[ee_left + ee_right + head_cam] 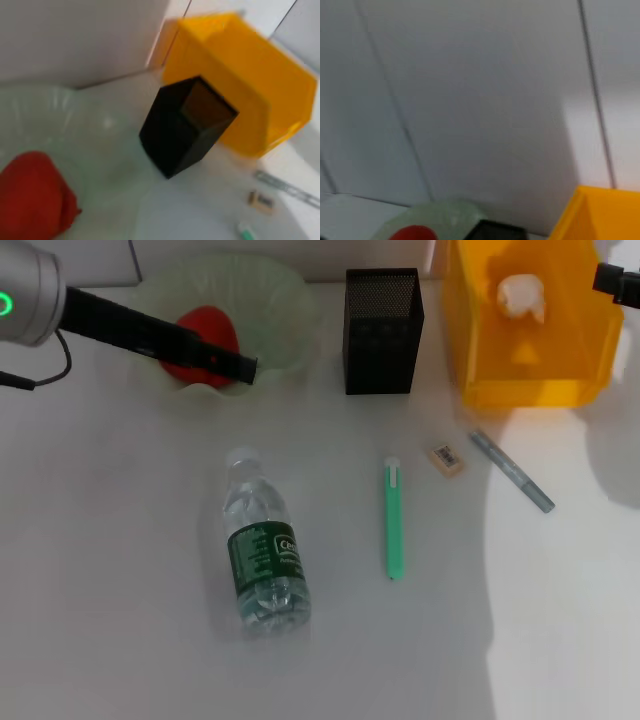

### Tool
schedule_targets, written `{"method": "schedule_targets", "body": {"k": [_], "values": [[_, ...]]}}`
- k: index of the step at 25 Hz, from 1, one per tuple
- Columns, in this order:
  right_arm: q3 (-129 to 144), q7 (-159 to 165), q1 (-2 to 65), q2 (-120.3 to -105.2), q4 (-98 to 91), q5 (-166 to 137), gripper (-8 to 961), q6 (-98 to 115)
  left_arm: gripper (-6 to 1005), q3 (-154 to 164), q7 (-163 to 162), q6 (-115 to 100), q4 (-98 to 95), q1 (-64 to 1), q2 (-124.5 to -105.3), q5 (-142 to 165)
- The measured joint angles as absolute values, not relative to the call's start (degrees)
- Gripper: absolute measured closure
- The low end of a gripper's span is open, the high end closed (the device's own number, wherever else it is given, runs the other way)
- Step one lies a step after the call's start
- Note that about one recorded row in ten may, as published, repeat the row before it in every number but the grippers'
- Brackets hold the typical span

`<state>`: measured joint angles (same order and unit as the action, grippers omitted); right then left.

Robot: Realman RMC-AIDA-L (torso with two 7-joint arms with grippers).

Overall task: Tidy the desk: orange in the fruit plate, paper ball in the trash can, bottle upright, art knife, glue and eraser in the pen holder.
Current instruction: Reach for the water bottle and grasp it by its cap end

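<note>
Two done: orange [205,335] sits in fruit plate [275,290]; paper ball [522,295] in trash can [560,360].
Bottle [264,555]: lying flat on desk [110,570], cap toward the plate, long axis running away from the robot.
Left gripper [240,368]: above the plate's front rim, nearer the bottle; whether released or clenched cannot be told.
Right gripper [612,282]: over the can, mostly hidden.

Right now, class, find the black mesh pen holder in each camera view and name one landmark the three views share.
Head view: the pen holder stands upright at top centre, between the fruit plate and the trash can.
Left wrist view: mid-frame, seen from above at an angle, in front of the yellow bin.
Right wrist view: only its top rim shows, at the bottom edge.
Shared landmark: the yellow trash can.
</note>
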<state>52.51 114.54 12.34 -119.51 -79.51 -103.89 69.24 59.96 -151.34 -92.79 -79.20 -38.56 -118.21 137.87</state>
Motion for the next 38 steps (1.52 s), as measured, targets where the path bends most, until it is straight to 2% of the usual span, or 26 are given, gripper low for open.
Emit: {"method": "schedule_targets", "body": {"k": [4, 5, 7, 10, 15, 25, 38], "values": [[52.47, 95.91, 6.43, -119.45, -71.60, -88.91, 192, 82.38, 140, 62.36, -155.56, -96.03, -79.53, -41.19, -118.51, 142.11], [52.00, 86.17, 5.19, -119.27, -64.82, -85.66, 192, 90.50, 140, 62.36, -155.56, -96.03, -79.53, -41.19, -118.51, 142.11], [51.68, 82.79, 5.12, -119.16, -61.13, -85.30, 192, 93.66, 142, 66.62, -161.00, -97.36, -78.85, -44.14, -118.71, 145.87], [50.77, 73.78, 6.48, -118.87, -47.83, -86.89, 193, 99.91, 147, 70.61, -164.08, -94.84, -77.30, -45.04, -118.99, 147.39], [50.66, 66.15, 9.09, -118.97, -37.13, -89.09, 196, 100.12, 155, 72.60, -164.73, -87.64, -67.99, -45.68, -119.18, 146.96], [50.77, 63.06, 12.91, -119.00, -29.52, -89.53, 201, 99.57, 172, 73.04, -164.61, -75.15, -54.18, -46.71, -119.05, 146.38], [51.13, 62.98, 14.25, -118.95, -28.27, -89.56, 208, 98.28, 194, 73.25, -164.74, -74.68, -52.03, -46.56, -119.00, 146.90]]}}
